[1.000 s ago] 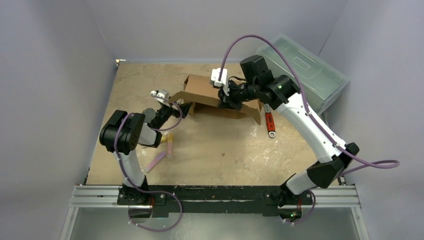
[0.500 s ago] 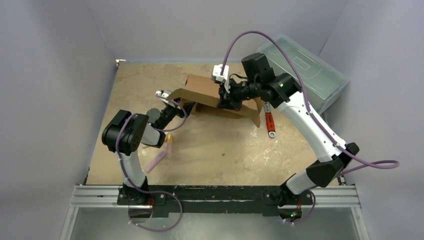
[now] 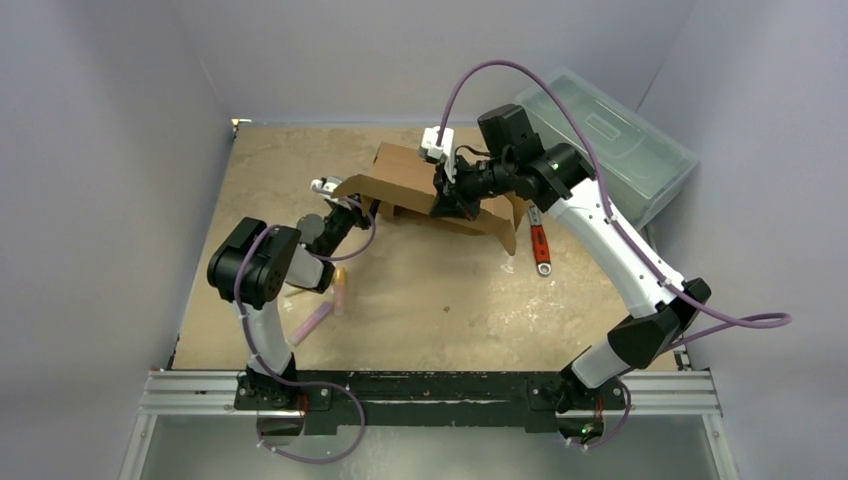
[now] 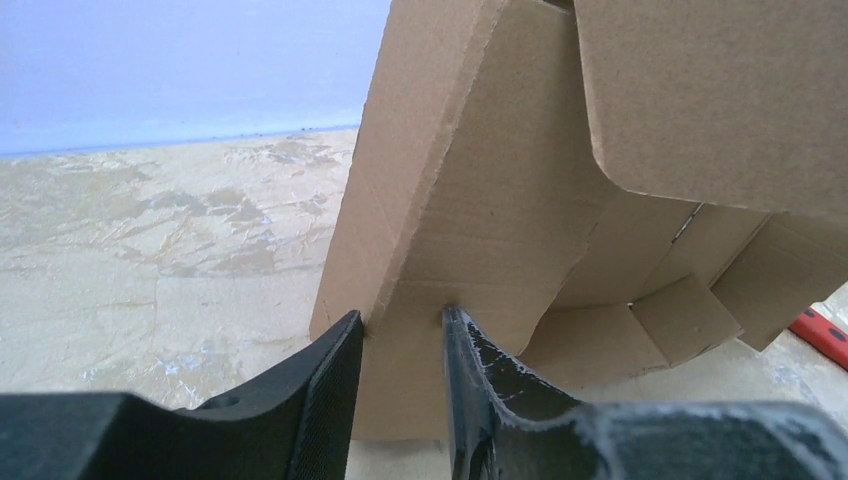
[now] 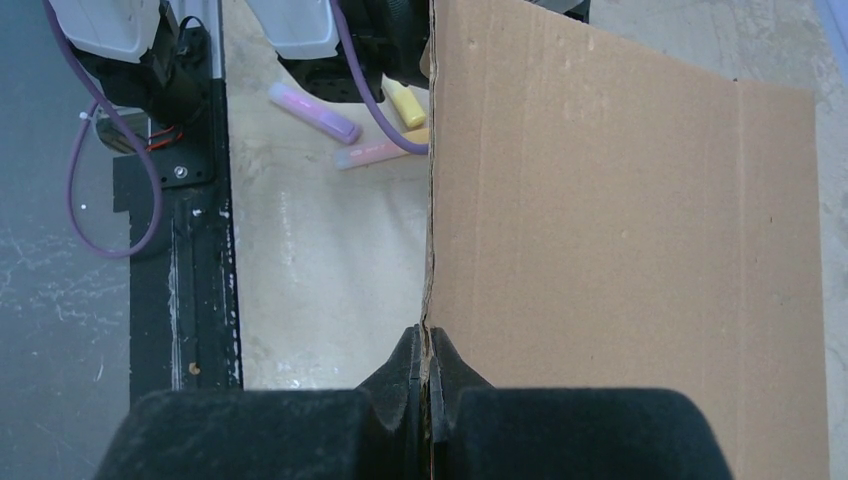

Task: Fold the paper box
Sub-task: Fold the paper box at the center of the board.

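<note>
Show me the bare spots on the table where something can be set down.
Widest: the table between the paper box, the markers and the front rail. Also the far-left corner behind the box. Crowded: around the box and the wrench.

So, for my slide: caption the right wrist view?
Right gripper pinching an edge of the paper box above the table.

We could read no text, label, brand or number anywhere; the paper box (image 5: 620, 250) showed plain brown faces.
</note>
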`<move>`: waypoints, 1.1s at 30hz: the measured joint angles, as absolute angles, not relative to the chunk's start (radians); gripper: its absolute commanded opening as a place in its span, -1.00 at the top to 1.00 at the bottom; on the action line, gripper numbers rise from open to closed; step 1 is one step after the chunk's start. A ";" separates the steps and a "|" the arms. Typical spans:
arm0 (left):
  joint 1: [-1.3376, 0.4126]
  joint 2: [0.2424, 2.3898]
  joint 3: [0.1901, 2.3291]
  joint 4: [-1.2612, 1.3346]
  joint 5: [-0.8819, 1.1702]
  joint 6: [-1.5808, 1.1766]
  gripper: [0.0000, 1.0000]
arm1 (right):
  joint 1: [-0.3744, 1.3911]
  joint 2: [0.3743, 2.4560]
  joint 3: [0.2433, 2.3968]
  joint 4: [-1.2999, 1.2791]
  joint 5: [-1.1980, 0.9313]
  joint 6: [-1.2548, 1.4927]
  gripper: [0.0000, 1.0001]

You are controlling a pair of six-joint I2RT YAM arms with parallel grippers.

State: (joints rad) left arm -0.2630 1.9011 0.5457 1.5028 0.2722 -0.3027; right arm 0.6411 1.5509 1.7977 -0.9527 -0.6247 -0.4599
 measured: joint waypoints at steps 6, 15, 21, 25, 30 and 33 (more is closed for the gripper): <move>-0.263 1.916 0.560 1.503 0.273 -0.302 0.42 | 0.639 1.551 1.800 -0.952 -0.624 -0.459 1.00; -0.263 1.916 0.560 1.503 0.281 -0.302 0.82 | 0.609 1.551 1.801 -0.953 -0.624 -0.460 1.00; -0.263 1.904 0.552 1.503 0.295 -0.303 0.86 | 0.606 1.548 1.801 -0.953 -0.624 -0.460 1.00; -0.263 1.864 0.517 1.503 0.311 -0.310 0.64 | 0.606 1.531 1.800 -0.953 -0.622 -0.460 1.00; -0.263 1.774 0.440 1.502 0.311 -0.352 0.14 | 0.604 1.490 1.789 -0.952 -0.608 -0.461 1.00; -0.263 1.685 0.354 1.503 0.294 -0.389 -0.01 | 0.593 1.470 1.773 -0.948 -0.591 -0.461 1.00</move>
State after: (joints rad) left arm -0.2630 1.6848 0.3538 1.5028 0.2943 -0.3893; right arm 0.5926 1.4696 1.7729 -0.9482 -0.5915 -0.4610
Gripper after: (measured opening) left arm 0.447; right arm 0.008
